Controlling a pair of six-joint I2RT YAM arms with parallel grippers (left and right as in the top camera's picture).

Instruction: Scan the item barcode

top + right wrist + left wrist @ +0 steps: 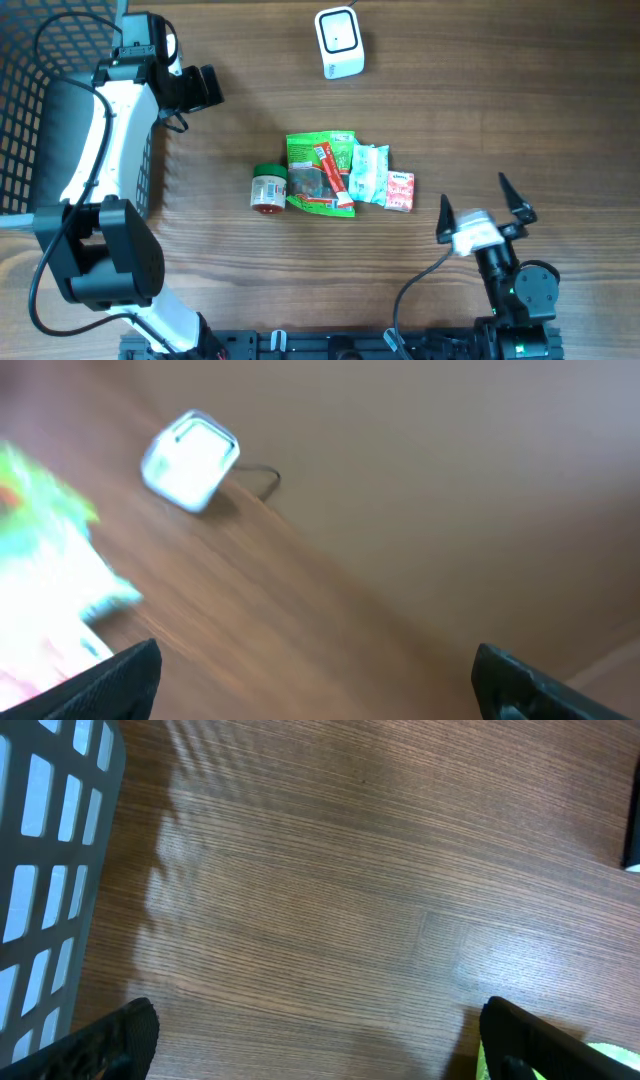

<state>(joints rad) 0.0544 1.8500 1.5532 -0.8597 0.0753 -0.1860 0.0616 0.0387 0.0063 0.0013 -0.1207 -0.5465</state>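
Four candidate goods sit bunched mid-table, well short of the scanner [339,42] on the far side: crinkly glossy green pouch [320,172], squat round jar [268,188] touching it, soft pale packet [369,173], small pink pack [400,190]. None is lifted, so no barcode faces the scanner, a white rounded block. Left hand [212,88], left of the scanner by the grey lattice basket [30,90], is spread wide and empty; right hand [475,195], beyond the goods, likewise. Wood-grain table [500,90].

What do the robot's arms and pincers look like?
Black and white. The left arm has white shells over bulky black joints, a black cable looping beside it, and a black left gripper. The right arm is black, with a white block behind the right gripper, two pointed black fingers and a thin black lead.
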